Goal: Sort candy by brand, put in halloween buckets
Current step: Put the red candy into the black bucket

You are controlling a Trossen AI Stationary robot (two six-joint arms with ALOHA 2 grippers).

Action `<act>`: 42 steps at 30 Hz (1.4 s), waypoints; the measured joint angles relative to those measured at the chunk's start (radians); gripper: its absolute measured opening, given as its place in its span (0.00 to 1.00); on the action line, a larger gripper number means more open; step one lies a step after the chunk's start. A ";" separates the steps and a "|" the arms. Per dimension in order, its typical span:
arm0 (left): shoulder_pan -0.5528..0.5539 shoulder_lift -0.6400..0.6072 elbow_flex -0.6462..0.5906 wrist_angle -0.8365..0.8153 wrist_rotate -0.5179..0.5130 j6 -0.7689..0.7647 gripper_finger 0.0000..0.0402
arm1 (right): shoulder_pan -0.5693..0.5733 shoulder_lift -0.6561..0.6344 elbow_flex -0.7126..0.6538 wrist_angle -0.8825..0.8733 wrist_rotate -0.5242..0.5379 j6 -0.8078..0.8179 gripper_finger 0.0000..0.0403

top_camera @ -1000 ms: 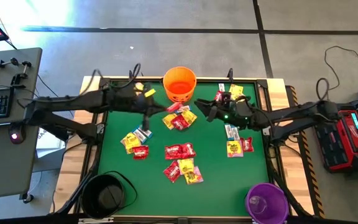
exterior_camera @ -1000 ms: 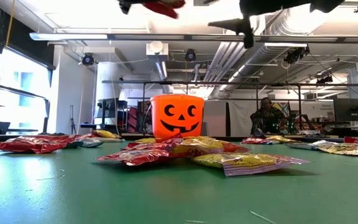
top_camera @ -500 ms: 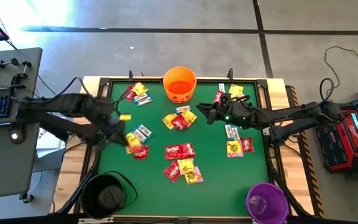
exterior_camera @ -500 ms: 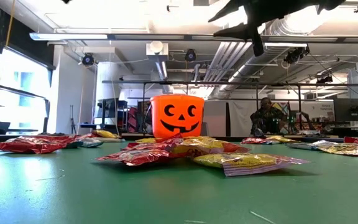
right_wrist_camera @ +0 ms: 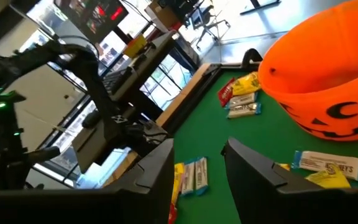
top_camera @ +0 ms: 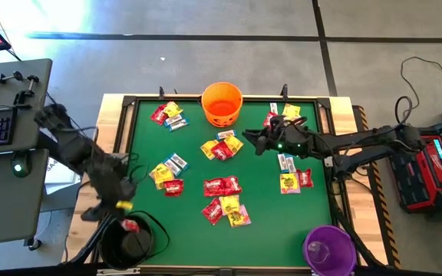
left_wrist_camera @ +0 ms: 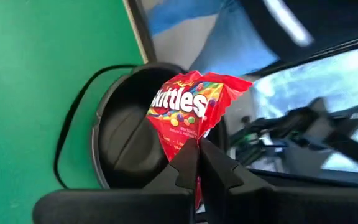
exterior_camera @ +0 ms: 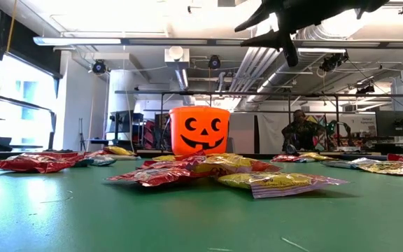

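From above, the left tool hangs at the near left corner, right over the black bucket, with a red packet just above the bucket's mouth; I judge it is placed there to drop the red brand in. The right tool waits over the loose candy mid-tabletop, near the orange bucket. The purple bucket sits at the near right corner.

At tabletop height, only the right arm's tool shows, high above the packets and touching none.

The left wrist shows its tool clenched on the red packet's lower edge (gripped by the seam, so it hangs free).

The right wrist shows its fingers parted, empty, facing the orange bucket.
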 joint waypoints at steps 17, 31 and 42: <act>-0.330 0.310 0.054 -0.014 -0.264 -0.054 0.00 | 0.000 0.000 0.000 -0.060 0.001 -0.006 0.32; -0.401 0.527 0.253 -0.228 -0.401 0.002 0.00 | -0.011 0.000 -0.001 -0.068 0.001 -0.026 0.32; -0.426 0.602 0.288 -0.349 -0.415 0.043 0.00 | -0.013 0.000 -0.001 -0.072 0.002 -0.045 0.32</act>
